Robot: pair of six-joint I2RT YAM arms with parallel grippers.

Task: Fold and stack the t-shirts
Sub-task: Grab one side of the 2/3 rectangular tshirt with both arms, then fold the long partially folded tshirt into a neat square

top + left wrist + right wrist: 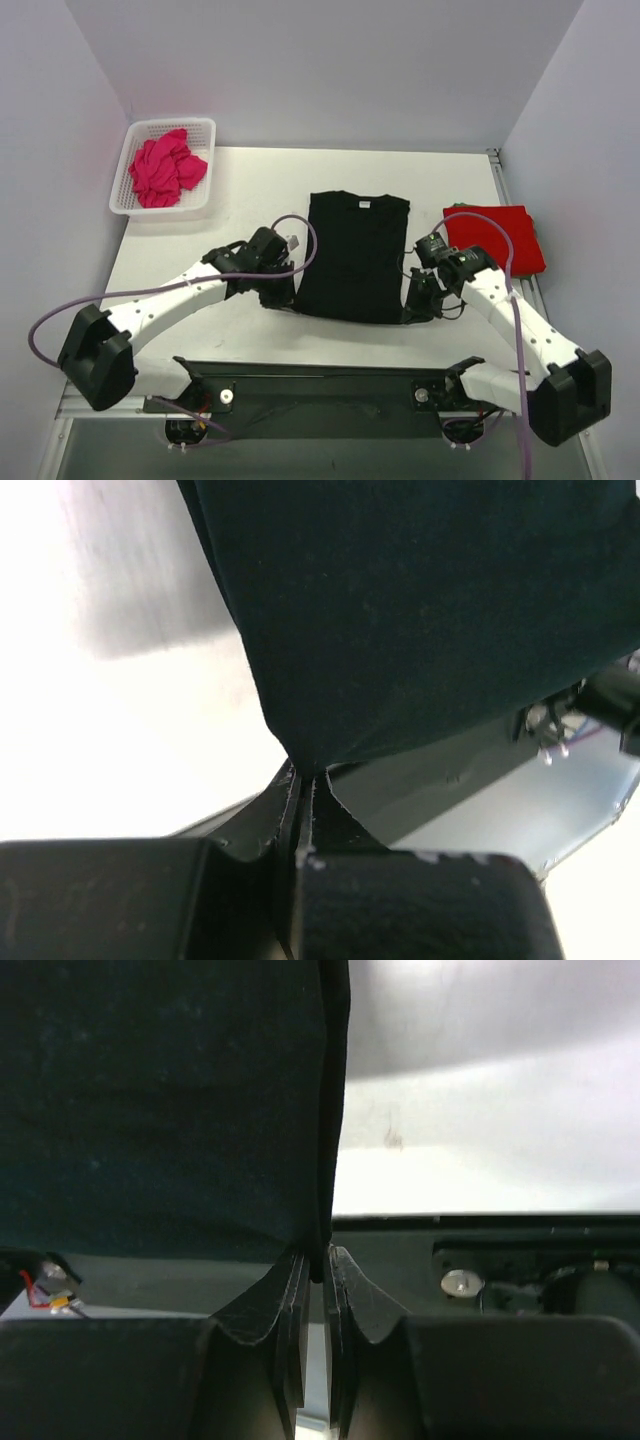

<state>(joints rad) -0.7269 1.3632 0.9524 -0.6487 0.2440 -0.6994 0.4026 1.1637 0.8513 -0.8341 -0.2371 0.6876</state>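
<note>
Both arms grip the near hem of a plain black cloth t-shirt (355, 250) with its near end lifted above the white table (250, 190). The left gripper (303, 785) is clamped on the hem's left corner and the right gripper (320, 1260) on its right corner. A folded bright red t-shirt (495, 238) lies to the right, and a crumpled magenta-pink t-shirt (165, 170) fills the white plastic mesh basket (200, 132) at far left.

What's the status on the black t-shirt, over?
Left gripper shut on near-left hem corner of black cloth t-shirt. Right gripper shut on near-right corner. Folded red t-shirt lies apart, right; crumpled magenta t-shirt in white mesh basket. Nothing blocking.

The black t-shirt (355, 255), red t-shirt (497, 238) and magenta-pink t-shirt (165, 172) are plain; the mesh basket (207, 140) is white.
</note>
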